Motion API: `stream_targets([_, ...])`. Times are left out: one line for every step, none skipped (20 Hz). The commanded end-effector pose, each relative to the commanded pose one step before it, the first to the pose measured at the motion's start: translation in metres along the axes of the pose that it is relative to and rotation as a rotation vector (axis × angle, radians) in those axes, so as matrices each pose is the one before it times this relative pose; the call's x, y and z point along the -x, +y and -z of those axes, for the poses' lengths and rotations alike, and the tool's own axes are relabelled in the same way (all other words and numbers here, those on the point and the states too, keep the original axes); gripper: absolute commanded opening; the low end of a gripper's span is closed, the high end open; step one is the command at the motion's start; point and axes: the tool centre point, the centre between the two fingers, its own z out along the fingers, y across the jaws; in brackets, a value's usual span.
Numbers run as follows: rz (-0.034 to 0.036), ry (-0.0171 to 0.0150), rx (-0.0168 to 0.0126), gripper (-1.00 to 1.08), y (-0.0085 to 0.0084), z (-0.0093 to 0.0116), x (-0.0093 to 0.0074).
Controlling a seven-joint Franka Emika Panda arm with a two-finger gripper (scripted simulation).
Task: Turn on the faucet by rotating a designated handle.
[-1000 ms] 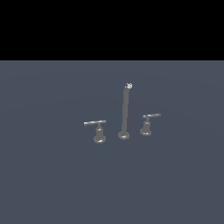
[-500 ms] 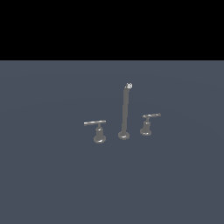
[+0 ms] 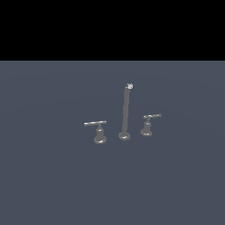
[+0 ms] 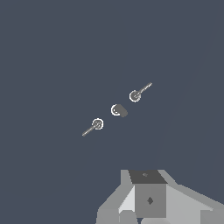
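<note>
The faucet (image 3: 125, 115) stands on the grey floor as three small metal pieces: a tall thin spout with a pale tip and a lever on either side. The handle (image 3: 147, 126), with the shorter bar, is on the exterior view's right. The longer-bar lever (image 3: 99, 132) is on the left. From above in the wrist view I see the spout (image 4: 118, 110) between the handle (image 4: 97, 124) and the longer lever (image 4: 136, 95). Only the grey body of my gripper (image 4: 148, 203) shows, high above and well away from the faucet. Its fingertips are hidden.
A flat grey floor (image 3: 52, 176) surrounds the faucet on all sides. A black band fills the top of the exterior view. The arm does not appear in the exterior view.
</note>
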Motion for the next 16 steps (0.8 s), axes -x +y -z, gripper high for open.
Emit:
stream_targets([-0.06881,-0.00142,0.00029,-1.00,0.00071,-0.01838,-0.01955])
stream_targets([-0.02699,-0.00075,0.00027,-1.00,0.00004,-0.00762,-0.00749])
stream_targets([-0.02699,-0.00073,0.00030,-1.00,-0.00002,-0.00780,-0.00738])
stream_targets([-0.02700,-0.00071,0.00034,-1.00,-0.00007,-0.00798,-0.00726])
stream_targets([-0.02701,-0.00070,0.00037,-1.00,-0.00012,-0.00815,-0.00714])
stream_targets([-0.02701,-0.00068,0.00040,-1.00,-0.00016,-0.00833,-0.00702])
stream_targets([-0.02701,-0.00066,0.00043,-1.00,-0.00020,-0.00850,-0.00690])
stream_targets([-0.02702,-0.00064,0.00046,-1.00,-0.00023,-0.00866,-0.00677])
stream_targets([-0.02702,-0.00062,0.00049,-1.00,-0.00025,-0.00883,-0.00664])
stream_targets([-0.02702,-0.00060,0.00052,-1.00,-0.00027,-0.00899,-0.00651])
stream_targets([-0.02702,-0.00058,0.00055,-1.00,-0.00028,-0.00915,-0.00637])
stream_targets([-0.02702,-0.00055,0.00058,-1.00,-0.00028,-0.00930,-0.00624])
stream_targets([-0.02702,-0.00053,0.00061,-1.00,-0.00028,-0.00945,-0.00610])
stream_targets([-0.02701,-0.00050,0.00064,-1.00,-0.00027,-0.00960,-0.00597])
stream_targets([-0.02700,-0.00048,0.00066,-1.00,-0.00025,-0.00974,-0.00583])
stream_targets([-0.02700,-0.00045,0.00069,-1.00,-0.00022,-0.00988,-0.00569])
